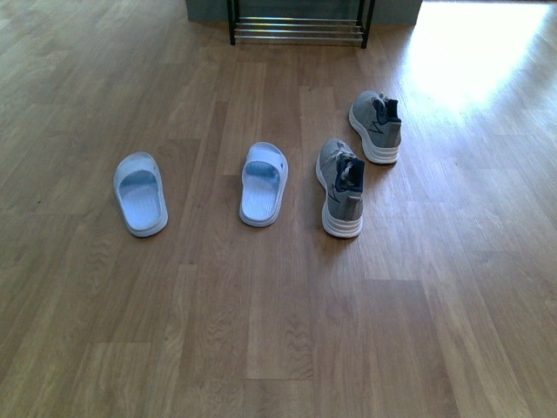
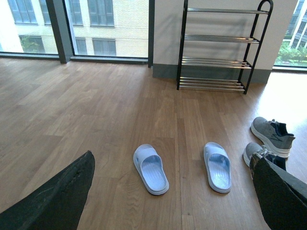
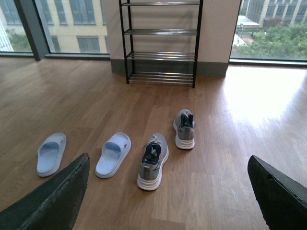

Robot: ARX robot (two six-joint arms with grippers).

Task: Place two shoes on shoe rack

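— Where are the shoes?
— All on the floor (image 1: 261, 331). The left slide (image 1: 140, 193) and right slide (image 1: 264, 183) lie left of the near sneaker (image 1: 341, 187). The far sneaker (image 1: 376, 126) lies nearer the shoe rack (image 1: 298, 30).
— And the hands?
— The left hand (image 2: 171, 158) and right hand (image 3: 168, 158) are spread wide, holding nothing.

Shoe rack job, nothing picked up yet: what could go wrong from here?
1. The near sneaker lies close beside a slide; grasping either may nudge the other.
2. The shoe rack has shelves of thin rods with gaps, so a shoe set down askew might tilt or catch.
3. The front view shows only the rack's lowest part, so placing on higher shelves would likely rely on the wrist views.
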